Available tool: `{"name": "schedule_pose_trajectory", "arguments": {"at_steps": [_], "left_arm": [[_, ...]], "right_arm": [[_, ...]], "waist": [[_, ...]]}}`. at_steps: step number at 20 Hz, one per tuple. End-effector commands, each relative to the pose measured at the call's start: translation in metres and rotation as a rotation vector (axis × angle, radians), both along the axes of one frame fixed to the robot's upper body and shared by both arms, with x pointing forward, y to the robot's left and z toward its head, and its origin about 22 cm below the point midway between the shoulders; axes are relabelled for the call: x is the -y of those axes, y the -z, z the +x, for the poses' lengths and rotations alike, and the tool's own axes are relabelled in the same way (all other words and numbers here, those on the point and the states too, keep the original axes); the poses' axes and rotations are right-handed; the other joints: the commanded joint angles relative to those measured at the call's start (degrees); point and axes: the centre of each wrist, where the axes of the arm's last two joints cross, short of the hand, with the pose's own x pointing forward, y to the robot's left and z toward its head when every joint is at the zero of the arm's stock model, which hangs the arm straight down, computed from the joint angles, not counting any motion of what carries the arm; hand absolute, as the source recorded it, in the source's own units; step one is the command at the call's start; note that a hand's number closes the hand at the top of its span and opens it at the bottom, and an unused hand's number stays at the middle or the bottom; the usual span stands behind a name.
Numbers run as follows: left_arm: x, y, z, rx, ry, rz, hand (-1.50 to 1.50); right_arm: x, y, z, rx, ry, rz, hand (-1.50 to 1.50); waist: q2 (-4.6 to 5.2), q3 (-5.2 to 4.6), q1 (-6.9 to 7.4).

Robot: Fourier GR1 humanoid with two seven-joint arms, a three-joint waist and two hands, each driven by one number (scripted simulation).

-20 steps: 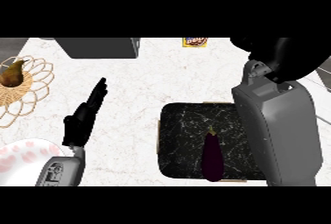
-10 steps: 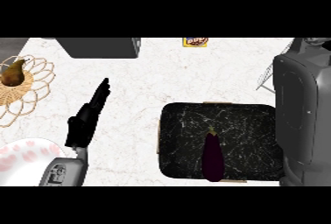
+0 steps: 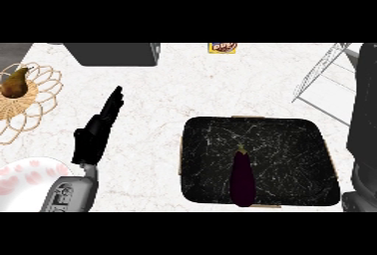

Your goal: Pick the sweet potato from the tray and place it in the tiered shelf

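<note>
Pear (image 3: 15, 83) on a woven mat (image 3: 33, 102) far left, my left hand (image 3: 94, 135) resting open, fingers straight, dark purple vegetable (image 3: 243, 179) lying in my black tray (image 3: 213, 149), wire shelf (image 3: 320, 82) beyond, right forearm (image 3: 364, 124) at the edge, its hand unseen.

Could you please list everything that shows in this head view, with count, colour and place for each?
Tray: one, black marbled, lower right of the counter.
Long vegetable: one, dark purple, lying lengthwise in the tray near its front edge; it looks like an eggplant.
Wire shelf: one, pale metal, upper right, partly cut off.
Box: one, dark grey, top edge, left of centre.
Small packet: one, yellow, top edge.
Woven mat: one, tan, left edge.
Pear: one, brown-green, on the mat.
Plate: one, white with pink spots, lower left.
Counter: one, white marbled.
Left hand: black, fingers straight, left of the tray.
Right forearm: grey, right edge; its hand is out of view.
</note>
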Motion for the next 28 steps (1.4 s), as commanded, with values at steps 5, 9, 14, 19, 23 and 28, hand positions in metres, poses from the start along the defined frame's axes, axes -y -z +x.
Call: {"name": "schedule_pose_trajectory", "arguments": {"at_steps": [5, 9, 14, 19, 23, 28], "left_arm": [[-0.004, -0.006, 0.002, 0.008, 0.011, -0.007, 0.00], [-0.011, 0.003, -0.005, 0.012, 0.005, 0.009, 0.00], [0.001, 0.010, -0.013, 0.007, 0.012, 0.007, 0.00], [-0.003, -0.001, -0.014, 0.012, 0.014, 0.005, 0.00], [-0.003, 0.002, -0.003, 0.010, 0.005, -0.012, 0.00], [-0.014, 0.003, -0.006, -0.001, 0.016, -0.002, 0.00]], "right_arm": [[0.051, 0.011, 0.010, -0.059, 0.069, -0.045, 1.50], [0.071, 0.024, 0.042, -0.096, 0.103, -0.118, 1.50], [0.092, 0.049, 0.049, -0.058, 0.054, -0.159, 1.50], [0.101, 0.059, 0.041, 0.199, -0.009, -0.022, 1.50], [0.129, 0.071, 0.047, 0.217, -0.040, -0.010, 1.50], [0.149, 0.073, 0.038, 0.221, -0.056, -0.008, 1.50]], "waist": [[0.05, 0.02, -0.06], [0.30, 0.02, 0.74], [0.21, 0.04, 0.64], [0.17, 0.13, 0.98], [0.24, 0.05, 0.43], [0.10, 0.03, 0.13]]}}
